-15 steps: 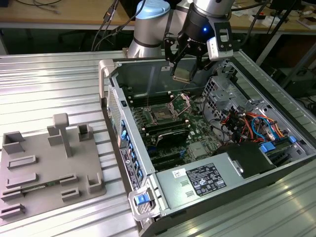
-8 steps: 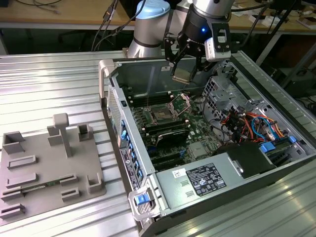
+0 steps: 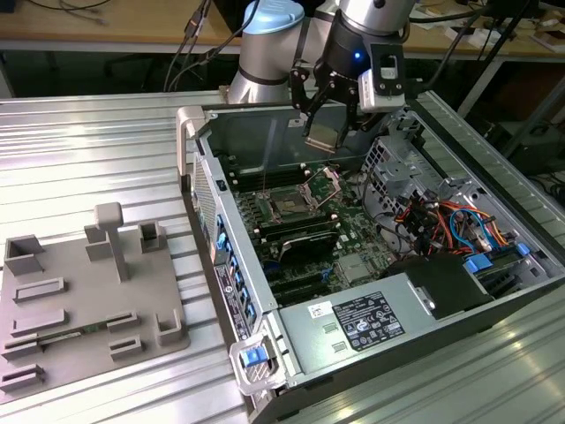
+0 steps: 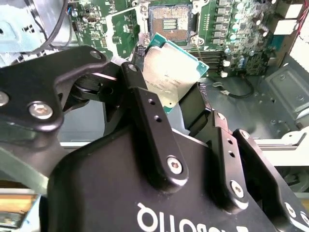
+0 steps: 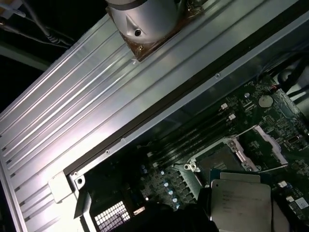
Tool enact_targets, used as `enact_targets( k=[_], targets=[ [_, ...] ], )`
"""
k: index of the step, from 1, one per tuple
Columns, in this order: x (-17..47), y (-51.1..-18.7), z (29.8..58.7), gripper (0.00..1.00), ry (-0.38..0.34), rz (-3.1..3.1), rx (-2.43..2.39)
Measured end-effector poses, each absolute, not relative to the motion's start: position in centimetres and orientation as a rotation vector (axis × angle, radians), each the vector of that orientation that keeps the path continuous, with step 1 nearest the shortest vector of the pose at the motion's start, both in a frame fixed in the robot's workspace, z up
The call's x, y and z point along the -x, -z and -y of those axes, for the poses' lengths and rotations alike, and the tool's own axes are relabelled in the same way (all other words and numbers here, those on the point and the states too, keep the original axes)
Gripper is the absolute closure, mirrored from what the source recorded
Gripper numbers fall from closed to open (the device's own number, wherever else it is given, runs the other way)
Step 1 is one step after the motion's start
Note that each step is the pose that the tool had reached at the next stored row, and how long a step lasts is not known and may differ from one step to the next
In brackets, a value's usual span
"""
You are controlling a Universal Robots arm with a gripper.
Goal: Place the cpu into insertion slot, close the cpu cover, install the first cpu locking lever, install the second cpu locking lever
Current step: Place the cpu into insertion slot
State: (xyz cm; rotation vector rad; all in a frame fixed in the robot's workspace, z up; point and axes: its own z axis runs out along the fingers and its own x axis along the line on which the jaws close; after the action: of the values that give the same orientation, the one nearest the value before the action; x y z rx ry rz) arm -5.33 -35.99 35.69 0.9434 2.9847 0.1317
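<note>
the cpu [image 3: 320, 138] is up in the air, held in the claw [image 3: 325, 122]. two black fingers [image 4: 145, 111] pinch it by its edges, one on each side. the claw is closed only as far as the small chip lets it, and it holds nothing else. in both wrist views we see the flat grey top of the chip, with a thin green rim around it. it hangs over the open computer case [image 3: 252, 132] and above the green board [image 4: 108, 9], and it does not touch anything below it. the insertion slot [image 3: 287, 208] lies lower down and a bit nearer to us, well apart from the chip. it is a dark square with a shiny rim, and it is bare inside. the cpu cover [image 3: 325, 184] is flipped up and open, just beside the slot on the exterior view's right. long black memory slots [image 3: 296, 231] lie on the near side of the slot. red, orange and blue wires [image 3: 450, 221] are bunched inside the case on the exterior view's right. a grey box with a label [image 3: 371, 320] sits at the near end. the case rests on a ribbed metal table [image 3: 88, 150]. a grey tray with blocks [image 3: 79, 300] lies beside the case on the exterior view's left.
</note>
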Motion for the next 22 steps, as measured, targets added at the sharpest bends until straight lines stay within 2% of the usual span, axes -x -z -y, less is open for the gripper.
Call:
enact_targets(
  k=[12, 22],
  targets=[
    [5.33, -35.24, 35.99, 0.45, -0.129, -2.846, -1.279],
    [5.30, -35.15, 35.92, 0.45, -0.128, -2.829, -1.317]
  ],
)
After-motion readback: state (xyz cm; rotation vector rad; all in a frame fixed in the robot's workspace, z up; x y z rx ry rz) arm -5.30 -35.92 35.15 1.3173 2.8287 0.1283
